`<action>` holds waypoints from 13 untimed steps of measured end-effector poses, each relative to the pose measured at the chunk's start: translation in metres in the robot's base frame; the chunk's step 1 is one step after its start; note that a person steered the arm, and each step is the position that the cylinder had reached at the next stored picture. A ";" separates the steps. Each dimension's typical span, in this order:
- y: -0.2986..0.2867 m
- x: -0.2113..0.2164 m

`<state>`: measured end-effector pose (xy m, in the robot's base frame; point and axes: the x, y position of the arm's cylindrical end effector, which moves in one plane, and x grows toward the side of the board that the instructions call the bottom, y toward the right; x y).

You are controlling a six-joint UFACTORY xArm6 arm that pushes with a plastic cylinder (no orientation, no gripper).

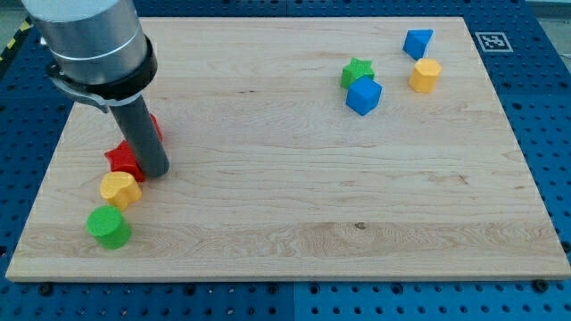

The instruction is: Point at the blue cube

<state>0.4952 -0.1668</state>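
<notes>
The blue cube [364, 95] lies on the wooden board [294, 196] toward the view's upper right, touching a green star [356, 71] just above it. My tip [154, 172] is far to the view's left of the cube, at the board's left side. It stands right beside a red star [123, 160] and just above a yellow block [119, 189]. A second red block [156, 127] shows partly behind the rod.
A blue triangular block [417, 42] and a yellow hexagonal block [426, 75] sit near the view's top right. A green cylinder [108, 227] lies at the lower left. A fiducial marker [491, 40] is off the board's top right corner.
</notes>
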 end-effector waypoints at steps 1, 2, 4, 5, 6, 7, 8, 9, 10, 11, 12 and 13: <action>-0.001 0.000; -0.006 0.000; 0.018 0.000; 0.094 0.000; 0.162 0.000; 0.225 0.000; 0.274 0.000; 0.274 0.000; 0.288 -0.024; 0.316 -0.063; 0.331 -0.119; 0.332 -0.140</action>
<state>0.3551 0.1654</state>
